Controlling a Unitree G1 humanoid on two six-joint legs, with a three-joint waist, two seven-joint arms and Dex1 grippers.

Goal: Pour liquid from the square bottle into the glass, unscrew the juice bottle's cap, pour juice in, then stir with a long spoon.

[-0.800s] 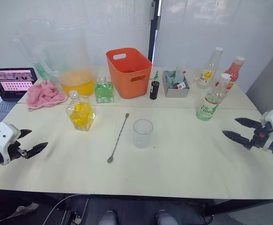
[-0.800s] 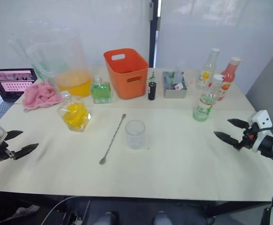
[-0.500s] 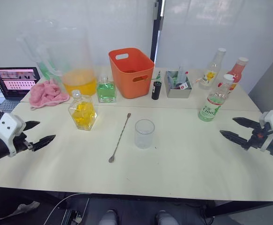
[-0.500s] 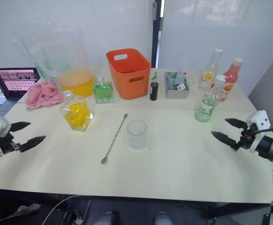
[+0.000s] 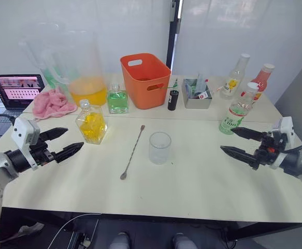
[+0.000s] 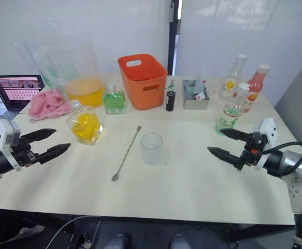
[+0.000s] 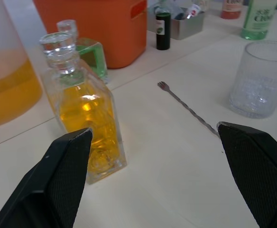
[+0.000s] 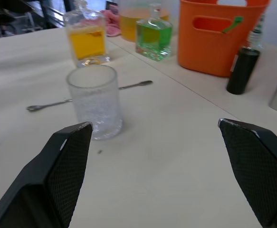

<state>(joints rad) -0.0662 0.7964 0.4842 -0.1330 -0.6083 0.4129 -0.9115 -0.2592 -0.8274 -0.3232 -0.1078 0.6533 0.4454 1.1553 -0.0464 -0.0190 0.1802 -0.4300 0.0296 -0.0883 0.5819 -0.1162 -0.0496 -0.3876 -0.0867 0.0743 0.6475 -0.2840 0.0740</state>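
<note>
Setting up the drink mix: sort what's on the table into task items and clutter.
For the job: square bottle, glass, juice bottle with its cap, long spoon.

Lying about: pitcher, green bottle, orange bin, pink cloth, laptop, metal tray.

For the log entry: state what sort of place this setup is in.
Probably an indoor lab or test room staged as a drink-mixing station. A plain pale table stands before white panel walls, an open laptop sits at its edge, and bottles, a large pitcher of orange liquid and a glass are laid out on it.
</note>
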